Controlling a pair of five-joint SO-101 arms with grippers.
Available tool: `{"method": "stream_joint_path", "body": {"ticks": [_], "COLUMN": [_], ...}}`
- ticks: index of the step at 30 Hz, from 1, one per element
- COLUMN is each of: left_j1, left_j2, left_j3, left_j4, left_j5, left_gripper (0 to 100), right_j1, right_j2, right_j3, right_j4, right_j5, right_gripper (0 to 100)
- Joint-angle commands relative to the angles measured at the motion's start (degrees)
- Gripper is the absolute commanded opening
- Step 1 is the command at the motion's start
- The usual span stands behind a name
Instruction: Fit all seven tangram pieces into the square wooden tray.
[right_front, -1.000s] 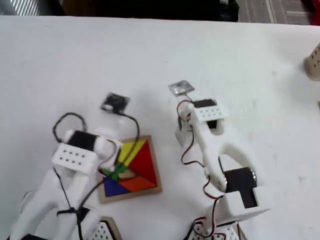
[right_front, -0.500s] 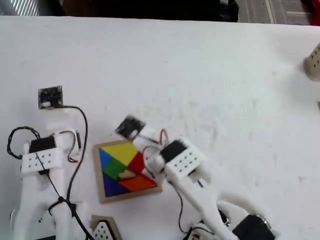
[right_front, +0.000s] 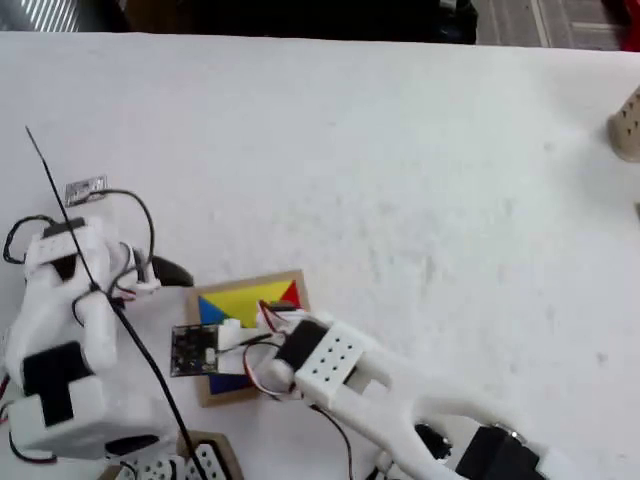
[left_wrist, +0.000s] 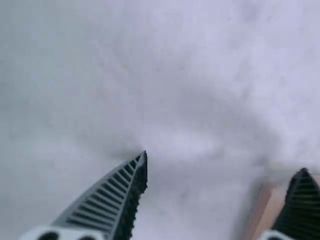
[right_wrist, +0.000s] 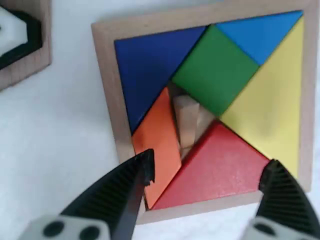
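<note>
Right now the square wooden tray is lying on the white bench, and the right arm's jaws are hanging wide open just above its orange piece and red piece. A blue piece, green piece and yellow piece are sitting inside, with a plain wooden piece in the middle gap. The left arm's jaws are gaping wide over bare bench, beside a tray corner.

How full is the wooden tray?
Not quite full: a plain wooden piece sits tilted in the gap between the orange piece, green piece and red piece.
</note>
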Motion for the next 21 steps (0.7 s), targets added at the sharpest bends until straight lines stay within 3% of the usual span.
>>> {"method": "stream_joint_path", "body": {"ticks": [1,6,12,14,21], "left_j1": [-0.7,-0.8,-0.8,-0.8,-0.8], "left_j2": [1.8,1.5,1.6,1.5,1.4], "left_j3": [-5.1,-5.0,-5.0,-5.0,-4.5], "left_j4": [2.8,2.8,2.8,2.8,2.8], "left_j5": [-0.7,-3.3,-4.2,-4.2,-4.3], "left_gripper": [45,44,44,44,44], "right_j1": [-2.3,-3.6,-3.4,-2.7,2.2], "right_j2": [3.6,11.2,13.1,12.1,1.1], "right_j3": [-6.1,-10.7,-13.3,-13.4,-13.4], "right_j4": [-2.0,-4.6,-5.5,-4.6,-1.0], "right_j5": [0.5,-3.5,-6.4,-6.4,-11.0], "right_gripper": [33.0,30.7,0.5,5.8,1.7]}}
